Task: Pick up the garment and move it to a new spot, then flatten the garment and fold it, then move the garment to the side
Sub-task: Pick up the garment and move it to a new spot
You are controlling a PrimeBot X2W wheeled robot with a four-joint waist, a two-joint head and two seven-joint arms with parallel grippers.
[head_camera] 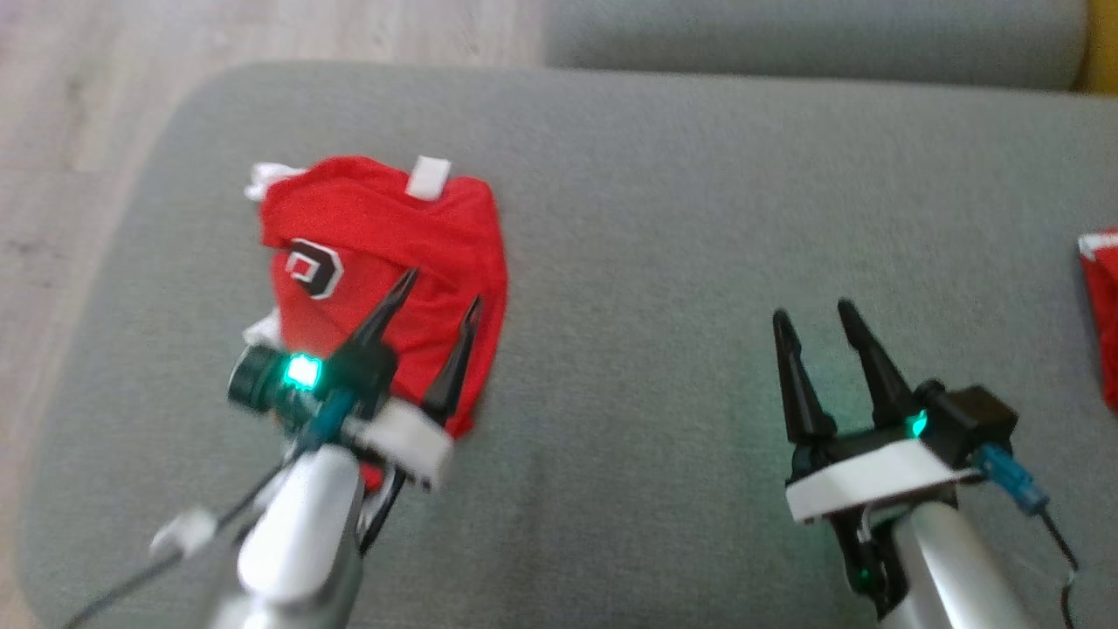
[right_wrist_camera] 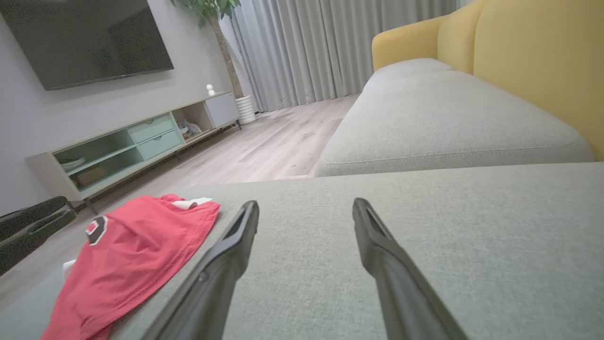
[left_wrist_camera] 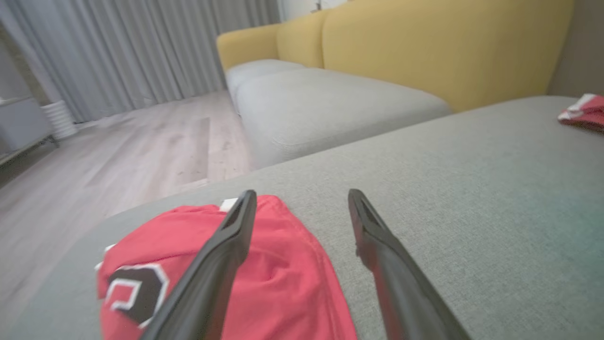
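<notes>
Garment (head_camera: 384,236) is lying just beneath the left gripper (head_camera: 443,288), whose jaws are standing spread and empty; the right gripper (head_camera: 812,310), equally spread, is hovering well aside over grey cushion (head_camera: 655,175). Soft, light cloth is likely calling for an edge pinch.

Illegible octagonal emblem (head_camera: 312,268) on the red garment (head_camera: 393,236)

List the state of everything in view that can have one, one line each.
red garment: lying rumpled on the grey cushion, logo up, not gripped
left gripper: open, over the garment's near edge, holding nothing
right gripper: open, over bare cushion, holding nothing
second red cloth: lying at the cushion's right edge, partly cut off
television: screen dark
curtains: drawn
drawers: shut
</notes>
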